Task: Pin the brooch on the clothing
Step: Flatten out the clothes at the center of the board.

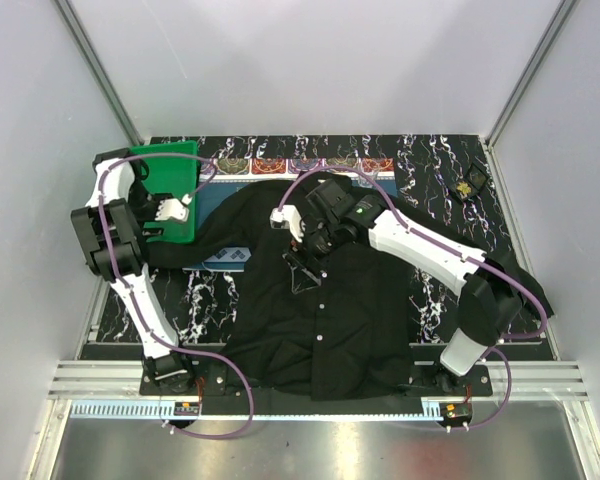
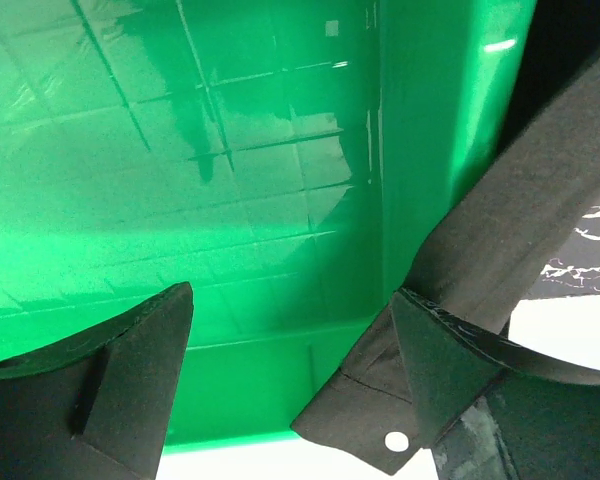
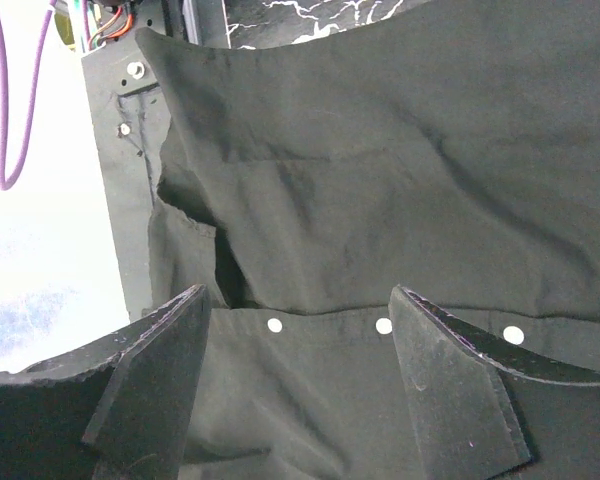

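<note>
Hovering over the shirt (image 1: 320,320) front, right gripper (image 1: 305,268) has jaws wide, nothing between them; the wrist view shows the fingers (image 3: 150,380) straddling the placket, with white buttons (image 3: 383,325) in a row between and just past the tips. Can't tell if the tips touch the cloth. Shirt lies flat at table centre, collar at 12 o'clock, hem at 6, one sleeve running out toward 9. Brooch (image 1: 467,187) is at about 2 o'clock, well apart from the shirt and both grippers, sitting on a small dark piece on the marbled mat (image 1: 435,160); it's too small to make out the detail. Left gripper (image 1: 175,210) is at 9–10 o'clock over the green tray (image 1: 165,165), jaws also wide and holding nothing. In its wrist view the sleeve cuff (image 2: 380,420) lies across the tray edge just beside the right-hand finger (image 2: 440,370); contact unclear.
</note>
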You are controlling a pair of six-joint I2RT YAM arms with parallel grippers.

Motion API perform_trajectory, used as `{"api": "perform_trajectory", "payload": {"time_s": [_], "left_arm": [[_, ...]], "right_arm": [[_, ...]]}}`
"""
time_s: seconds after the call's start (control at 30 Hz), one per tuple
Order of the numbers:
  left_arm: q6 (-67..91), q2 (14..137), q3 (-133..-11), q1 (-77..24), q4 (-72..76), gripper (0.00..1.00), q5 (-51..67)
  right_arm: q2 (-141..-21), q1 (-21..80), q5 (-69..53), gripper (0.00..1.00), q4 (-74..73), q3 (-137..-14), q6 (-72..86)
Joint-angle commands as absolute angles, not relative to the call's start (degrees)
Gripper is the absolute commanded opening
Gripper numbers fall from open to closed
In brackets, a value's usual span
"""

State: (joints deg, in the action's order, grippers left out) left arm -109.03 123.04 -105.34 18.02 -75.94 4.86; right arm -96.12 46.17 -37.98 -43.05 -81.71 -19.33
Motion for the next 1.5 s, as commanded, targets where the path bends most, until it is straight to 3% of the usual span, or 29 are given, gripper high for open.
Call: {"api": "perform_trajectory", "payload": {"time_s": [0.0, 0.23, 0.27, 0.33, 0.37, 0.4, 0.43, 0.67, 0.83, 0.87, 0.9, 0.93, 0.97, 1.0, 1.47], "left_arm": [[-109.42, 124.19, -103.98, 17.4, -88.68, 0.82, 1.24], [-110.83, 120.51, -99.24, 16.88, -88.68, 0.67, -2.19], [-111.18, 119.89, -97.92, 16.79, -88.68, 0.54, -2.37], [-111.18, 118.31, -97.38, 16.61, -88.68, 0.39, -1.85], [-111.01, 118.04, -97.3, 16.61, -88.68, 0.17, -1.24], [-110.83, 117.69, -97.38, 16.35, -88.68, 0.04, -1.06], [-110.57, 117.08, -97.64, 16.26, -88.68, 0.0, -0.79], [-108.63, 111.63, -102.3, 16.44, -88.68, 0.0, 8.25], [-112.05, 102.75, -95.99, 16.26, -88.59, 0.0, 9.23], [-112.06, 101.96, -94.06, 16.0, -88.59, 0.04, 9.32], [-111.45, 101.0, -93.61, 15.3, -88.59, 0.21, 9.75], [-110.31, 100.64, -92.99, 14.94, -88.68, 0.56, 11.76], [-110.04, 100.29, -92.73, 14.68, -88.68, 0.75, 13.26], [-110.21, 99.67, -92.2, 14.07, -88.59, 0.85, 14.05], [-106.79, 106.7, -89.57, 7.39, -88.68, 0.78, 11.61]], "right_arm": [[-95.89, 44.39, -38.84, 0.78, -43.77, -81.91, -19.95], [-97.38, 43.51, -40.69, 0.77, -45.26, -83.58, -20.04], [-97.64, 43.51, -40.87, 0.77, -45.52, -83.76, -20.04], [-97.82, 43.42, -40.96, 0.76, -45.79, -84.11, -20.3], [-97.91, 43.42, -41.13, 0.75, -45.79, -84.29, -20.3], [-98.0, 43.42, -41.13, 0.74, -45.7, -84.46, -20.3], [-98.0, 43.33, -41.22, 0.74, -45.7, -84.55, -20.22], [-97.74, 43.24, -41.22, 0.73, -45.62, -84.2, -19.95], [-98.0, 42.98, -41.22, 0.72, -45.62, -84.37, -20.21], [-98.09, 42.98, -41.48, 0.72, -45.62, -84.46, -20.3], [-98.26, 42.98, -41.48, 0.72, -45.62, -84.38, -20.3], [-98.35, 42.89, -41.57, 0.72, -45.62, -84.38, -20.22], [-98.35, 42.98, -41.75, 0.72, -45.62, -84.37, -20.13], [-98.26, 42.89, -41.84, 0.72, -45.62, -84.37, -20.04], [-96.68, 42.8, -41.31, 0.72, -45.79, -81.92, -20.39]]}}
